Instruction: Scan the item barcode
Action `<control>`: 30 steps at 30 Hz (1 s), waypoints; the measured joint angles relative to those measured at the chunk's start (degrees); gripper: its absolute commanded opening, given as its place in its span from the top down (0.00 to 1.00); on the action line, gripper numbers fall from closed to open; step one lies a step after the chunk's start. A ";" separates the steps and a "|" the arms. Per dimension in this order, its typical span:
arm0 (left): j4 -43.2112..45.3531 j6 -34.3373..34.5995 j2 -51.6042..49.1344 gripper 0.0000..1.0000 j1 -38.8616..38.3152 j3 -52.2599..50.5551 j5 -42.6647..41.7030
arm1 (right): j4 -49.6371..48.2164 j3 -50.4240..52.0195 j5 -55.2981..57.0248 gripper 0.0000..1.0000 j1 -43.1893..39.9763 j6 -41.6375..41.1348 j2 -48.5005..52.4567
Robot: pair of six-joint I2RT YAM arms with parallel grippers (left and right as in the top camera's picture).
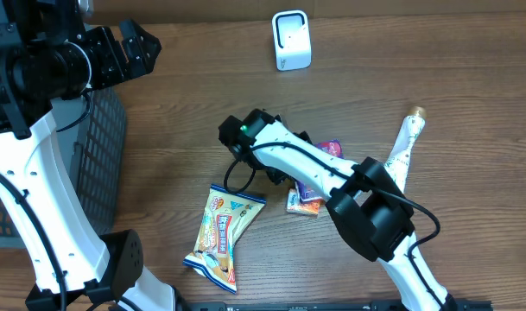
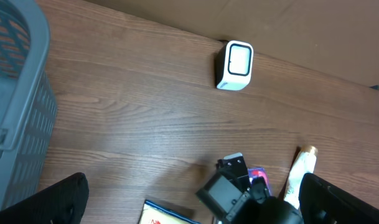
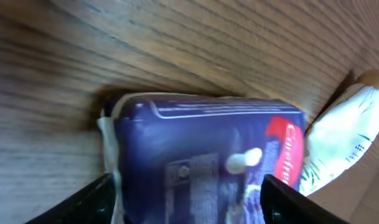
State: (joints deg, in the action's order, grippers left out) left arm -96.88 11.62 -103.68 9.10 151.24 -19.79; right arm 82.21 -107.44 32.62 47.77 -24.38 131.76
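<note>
On wood table (image 3: 177,37), glossy blue red-lettered packet (image 3: 195,143)

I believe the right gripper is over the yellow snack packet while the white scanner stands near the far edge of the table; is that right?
Not quite. The right gripper is over the blue-purple packet, as the right wrist view shows. The yellow snack packet lies apart from it, nearer the front. The white scanner does stand near the far edge of the table.
</note>
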 measured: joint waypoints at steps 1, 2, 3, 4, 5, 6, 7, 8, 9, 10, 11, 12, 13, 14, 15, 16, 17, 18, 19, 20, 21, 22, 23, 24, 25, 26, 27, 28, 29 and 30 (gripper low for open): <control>0.00 0.00 0.00 0.00 0.00 0.00 0.00 | -1.20 0.70 0.50 0.37 0.00 -0.17 0.00; 0.02 0.02 0.00 0.00 0.00 0.00 0.00 | -2.32 1.38 1.18 0.47 0.00 -0.50 0.04; 0.00 0.02 0.00 0.00 0.00 0.00 0.00 | -2.64 1.53 1.40 0.54 0.00 -0.61 0.04; 0.00 0.02 0.00 0.00 0.00 0.00 0.00 | -2.84 1.57 1.77 0.66 -0.02 -0.92 0.04; 0.02 0.00 0.00 0.00 0.00 0.00 0.02 | -3.17 1.62 2.32 0.72 -0.02 -1.20 0.04; 0.00 0.00 0.00 0.00 0.00 0.00 0.00 | -3.26 1.62 2.78 0.80 -0.02 -1.75 0.04; 0.00 0.00 0.00 0.00 0.00 0.00 0.00 | -3.30 1.64 3.67 0.88 -0.04 -2.19 0.04; 0.00 0.00 0.00 0.00 0.00 0.00 0.02 | -3.23 1.64 4.11 0.92 -0.11 -2.47 0.04; -0.02 0.02 0.00 0.00 0.00 0.00 0.00 | -3.17 1.64 4.39 0.94 -0.13 -2.54 0.04; 0.00 0.00 0.00 0.00 0.00 0.00 0.02 | -3.19 1.64 4.46 0.96 -0.15 -3.06 0.04; 0.00 0.00 0.00 0.00 0.00 0.00 0.00 | -2.95 1.64 5.27 0.96 -0.17 -3.19 0.04; 0.00 0.02 0.00 0.00 0.00 0.00 0.00 | -2.89 1.64 5.40 0.96 -0.17 -3.45 0.04; 0.00 0.00 0.00 0.00 0.00 0.00 0.02 | -2.64 1.62 5.33 0.96 -0.26 -3.82 0.04; 0.00 0.00 0.00 0.00 0.00 0.00 0.00 | -2.14 1.53 5.20 0.96 -0.44 -4.11 0.04; 0.00 0.00 0.00 0.00 0.00 0.00 0.00 | -1.36 1.25 4.94 0.96 -0.83 -4.37 0.04; 0.00 0.00 0.00 0.00 0.00 0.00 0.00 | -0.24 0.66 4.52 0.87 -1.49 -4.48 0.04; 0.00 0.02 0.00 0.00 0.00 0.00 0.00 | 0.61 0.13 4.20 0.71 -2.08 -4.55 0.09; 0.00 0.00 0.00 0.00 0.00 0.00 0.00 | 1.51 -0.46 3.98 0.55 -2.75 -4.57 0.09; 0.00 0.00 0.00 0.00 0.00 0.00 0.02 | 2.67 -1.29 3.80 0.41 -3.96 -4.55 0.09; 0.00 0.02 0.00 0.00 0.00 0.00 0.00 | 3.34 -1.73 3.56 0.39 -5.03 -4.15 0.09; 0.00 0.00 0.00 0.00 0.00 0.00 0.02 | 3.58 -1.86 3.17 0.38 -5.79 -3.61 0.09; 0.00 0.00 0.00 0.00 0.00 0.00 0.00 | 3.93 -1.86 2.03 0.38 -6.58 -3.06 0.09; 0.00 0.00 0.00 0.00 0.00 0.00 0.02 | 4.02 -1.86 0.37 0.38 -7.50 -2.25 0.09; 0.00 0.00 0.00 0.00 0.00 0.00 0.00 | 3.69 -1.86 -1.33 0.38 -8.11 -1.42 0.09; 0.00 0.00 0.00 0.00 0.00 0.00 0.00 | 2.82 -1.77 -3.41 0.38 -8.46 -0.98 0.09; 0.00 0.00 0.00 0.00 0.00 0.00 0.00 | 0.90 -1.36 -5.09 0.38 -8.59 -0.57 0.09; 0.00 0.00 0.00 0.00 0.00 0.00 0.02 | -0.98 -0.66 -6.95 0.38 -8.44 -0.11 0.09; 0.00 0.00 0.00 0.00 0.00 0.00 0.00 | -1.90 0.17 -7.39 0.38 -8.31 0.07 0.09; -0.02 0.00 0.00 0.00 0.00 0.00 0.00 | -2.80 1.01 -7.37 0.38 -8.24 0.26 0.09; 0.00 0.00 0.00 0.00 0.00 0.00 0.00 | -3.50 1.86 -7.04 0.39 -8.13 0.31 0.07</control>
State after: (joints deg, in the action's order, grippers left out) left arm -96.88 11.62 -103.68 9.10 151.24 -19.79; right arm 78.72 -105.58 25.58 39.64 -24.08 131.83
